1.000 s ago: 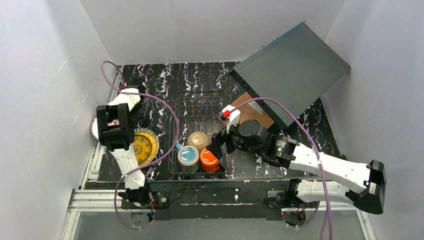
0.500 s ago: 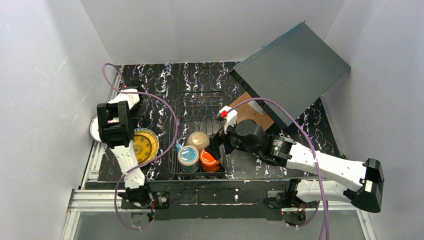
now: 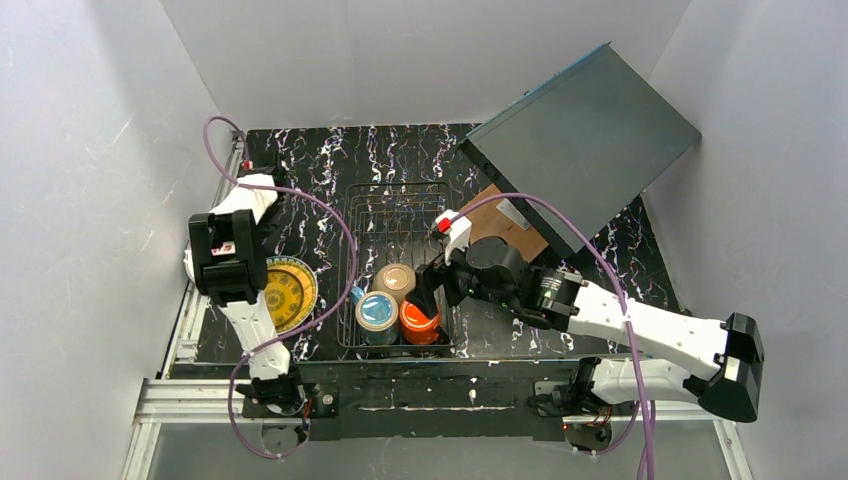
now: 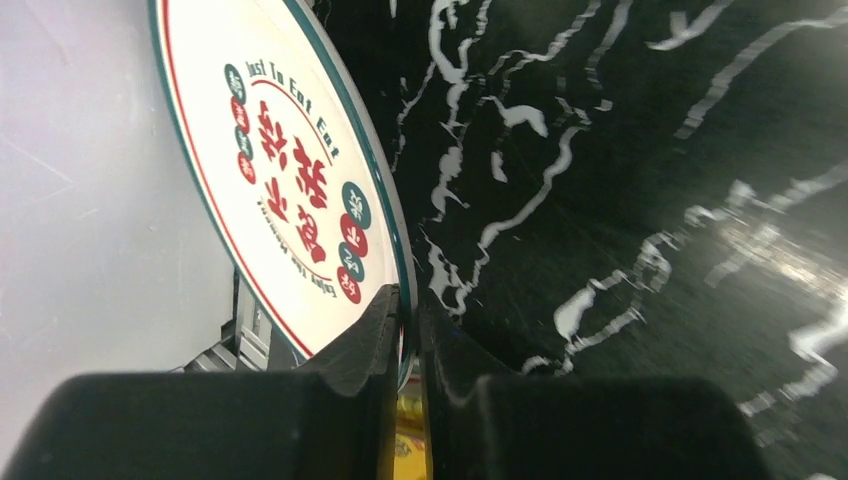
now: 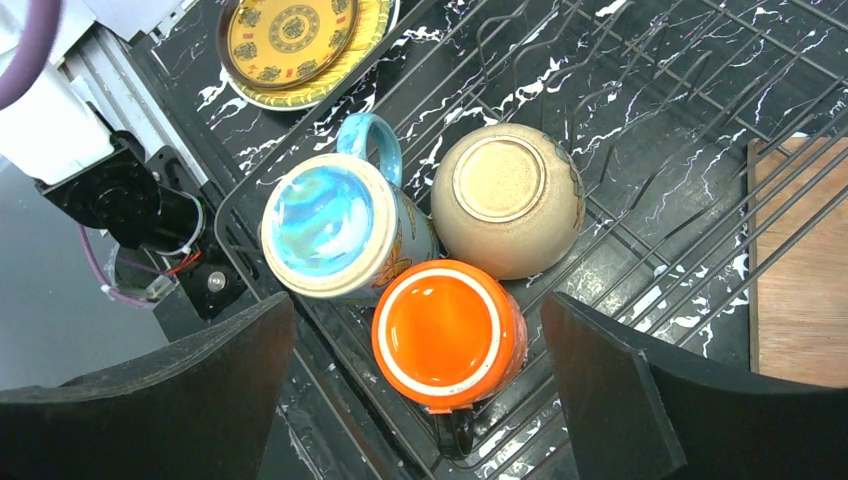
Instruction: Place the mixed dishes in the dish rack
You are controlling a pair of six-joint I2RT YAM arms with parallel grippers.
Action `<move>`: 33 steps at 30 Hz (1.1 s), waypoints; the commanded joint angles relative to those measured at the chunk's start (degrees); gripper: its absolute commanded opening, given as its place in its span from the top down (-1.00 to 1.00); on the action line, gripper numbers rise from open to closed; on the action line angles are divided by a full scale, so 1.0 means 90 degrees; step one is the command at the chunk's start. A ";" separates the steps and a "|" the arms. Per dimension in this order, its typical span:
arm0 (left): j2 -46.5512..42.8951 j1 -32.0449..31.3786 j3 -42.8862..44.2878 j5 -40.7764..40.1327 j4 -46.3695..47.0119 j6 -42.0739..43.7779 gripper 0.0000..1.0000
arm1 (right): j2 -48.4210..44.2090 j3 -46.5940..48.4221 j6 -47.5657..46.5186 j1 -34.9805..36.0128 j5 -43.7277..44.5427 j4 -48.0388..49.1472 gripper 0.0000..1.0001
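Dish rack (image 3: 395,215) was part loaded, both plates outside it.
The white plate with coloured marks (image 4: 290,170) was tipped up steeply by the left wall, rim pinched in the left gripper (image 4: 405,300). The yellow ornate plate (image 3: 290,292) lay flat just left of the rack. At the rack's near end, bottoms up: white-and-tan bowl (image 5: 508,200), blue patterned mug (image 5: 335,225), orange mug (image 5: 448,335). The right gripper (image 5: 418,300) hung spread wide above the orange one, holding nothing.
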 commanded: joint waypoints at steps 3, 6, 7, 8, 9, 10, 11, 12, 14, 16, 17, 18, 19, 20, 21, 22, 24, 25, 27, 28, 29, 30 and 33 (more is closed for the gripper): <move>-0.1043 -0.1029 -0.0179 0.0286 0.0034 -0.0234 1.00 | 0.0328 0.0573 0.0078 -0.0021 -0.0062 0.0059 -1.00; -0.1385 -0.1274 -0.0285 0.0284 0.0031 -0.0279 1.00 | 0.0495 0.0734 0.0083 -0.0019 -0.0061 -0.0029 -1.00; -0.1494 -0.1326 -0.0316 0.0313 0.0035 -0.0307 1.00 | 0.0548 0.0782 0.0098 -0.0016 -0.0069 -0.0047 -1.00; -0.1609 -0.1373 -0.0358 0.0371 0.0038 -0.0336 1.00 | 0.0604 0.0825 0.0101 -0.0015 -0.0068 -0.0067 -1.00; -0.1720 -0.1406 -0.0394 0.0465 0.0049 -0.0388 1.00 | 0.0655 0.0878 0.0119 -0.0018 -0.0068 -0.0093 -1.00; -0.1823 -0.1424 -0.0419 0.0573 0.0050 -0.0430 1.00 | 0.0718 0.0936 0.0140 -0.0022 -0.0071 -0.0128 -1.00; -0.1938 -0.1441 -0.0449 0.0708 0.0061 -0.0465 1.00 | 0.0783 0.0996 0.0161 -0.0021 -0.0069 -0.0165 -1.00; -0.2043 -0.1461 -0.0475 0.0826 0.0100 -0.0489 1.00 | 0.0851 0.1067 0.0196 -0.0018 -0.0058 -0.0217 -1.00; -0.2343 -0.1491 -0.0604 0.1256 0.0249 -0.0502 1.00 | 0.0990 0.1184 0.0301 -0.0028 -0.0031 -0.0280 -1.00; -0.2675 -0.1497 -0.0763 0.1721 0.0441 -0.0498 1.00 | 0.1097 0.1293 0.0427 -0.0032 0.0006 -0.0314 -1.00; -0.2837 -0.1497 -0.0840 0.1973 0.0546 -0.0493 1.00 | 0.1152 0.1347 0.0492 -0.0039 0.0024 -0.0323 -1.00; -0.3077 -0.1497 -0.0973 0.2233 0.0661 -0.0484 1.00 | 0.1208 0.1413 0.0575 -0.0049 0.0047 -0.0352 -1.00; -0.3269 -0.1497 -0.1095 0.2495 0.0809 -0.0469 1.00 | 0.1266 0.1473 0.0658 -0.0064 0.0076 -0.0385 -1.00; -0.3456 -0.1497 -0.1199 0.2729 0.0937 -0.0458 1.00 | 0.1319 0.1545 0.0738 -0.0073 0.0097 -0.0422 -1.00; -0.3634 -0.1494 -0.1323 0.2946 0.1079 -0.0454 1.00 | 0.1378 0.1616 0.0816 -0.0084 0.0135 -0.0468 -1.00; -0.3816 -0.1497 -0.1446 0.3095 0.1217 -0.0465 1.00 | 0.1426 0.1678 0.0881 -0.0096 0.0166 -0.0507 -1.00; -0.4164 -0.1497 -0.1687 0.3322 0.1474 -0.0520 1.00 | 0.1515 0.1826 0.0981 -0.0115 0.0248 -0.0635 -1.00; -0.4309 -0.1497 -0.1789 0.3401 0.1579 -0.0538 1.00 | 0.1554 0.1899 0.1021 -0.0122 0.0296 -0.0718 -1.00; -0.4630 -0.1507 -0.1955 0.3511 0.1828 -0.0629 1.00 | 0.1595 0.1998 0.1059 -0.0123 0.0443 -0.0796 -1.00; -0.4818 -0.1512 -0.2055 0.3595 0.1957 -0.0692 1.00 | 0.1629 0.2057 0.1100 -0.0128 0.0569 -0.0849 -1.00; -0.5160 -0.1521 -0.2248 0.3695 0.2229 -0.0830 1.00 | 0.1682 0.2177 0.1126 -0.0128 0.0805 -0.0934 -1.00; -0.5365 -0.1526 -0.2357 0.3784 0.2412 -0.0971 1.00 | 0.1725 0.2264 0.1145 -0.0128 0.0941 -0.1023 -1.00; -0.6013 -0.1546 -0.2183 0.3791 0.2357 -0.2100 1.00 | 0.1945 0.2636 0.1139 -0.0061 0.1338 -0.1154 -1.00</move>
